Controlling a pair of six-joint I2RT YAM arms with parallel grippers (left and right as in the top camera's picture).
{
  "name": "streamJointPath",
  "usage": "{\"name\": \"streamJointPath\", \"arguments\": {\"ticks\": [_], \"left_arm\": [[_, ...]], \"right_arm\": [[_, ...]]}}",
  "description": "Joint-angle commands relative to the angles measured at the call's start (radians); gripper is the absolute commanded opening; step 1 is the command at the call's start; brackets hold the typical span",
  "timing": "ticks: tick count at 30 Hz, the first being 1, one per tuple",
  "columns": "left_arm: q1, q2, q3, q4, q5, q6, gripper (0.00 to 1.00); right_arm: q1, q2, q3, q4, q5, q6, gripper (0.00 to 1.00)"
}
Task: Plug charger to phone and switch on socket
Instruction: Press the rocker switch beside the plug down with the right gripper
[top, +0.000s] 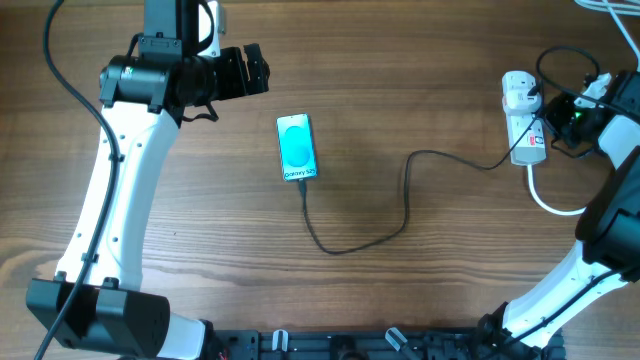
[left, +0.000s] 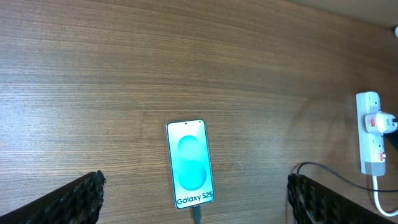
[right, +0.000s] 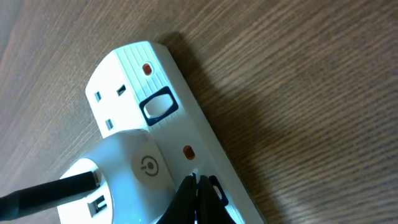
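Observation:
The phone (top: 297, 147) lies mid-table with its cyan-green screen up, also in the left wrist view (left: 189, 163). The black charger cable (top: 405, 195) runs from the phone's near end, where its tip (left: 196, 214) is plugged in, to a white adapter on the socket (top: 523, 120). My left gripper (top: 252, 70) is open, raised behind and left of the phone, empty. My right gripper (right: 199, 186) is shut, its tips pressed on the socket (right: 205, 134) at a switch beside the adapter (right: 124, 177). The socket's two red indicator marks look unlit.
The socket's thick white cord (top: 545, 200) loops toward my right arm. More cables (top: 600, 8) hang at the back right corner. The table's far edge shows in the left wrist view (left: 348, 15).

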Motion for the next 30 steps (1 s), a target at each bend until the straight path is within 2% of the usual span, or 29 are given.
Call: {"name": "streamJointPath", "arguments": {"ticks": [1,19,30], "left_arm": [[0.005,0.007,0.0,0.0,-0.01,0.002,1.0],[0.005,0.007,0.0,0.0,-0.01,0.002,1.0],[0.005,0.007,0.0,0.0,-0.01,0.002,1.0]], "right_arm": [[0.039,0.052,-0.033,-0.055,0.0,0.056,0.04],[0.079,0.052,-0.033,-0.087,-0.026,0.069,0.04],[0.048,0.045,-0.028,-0.119,0.083,0.172,0.04]]}}
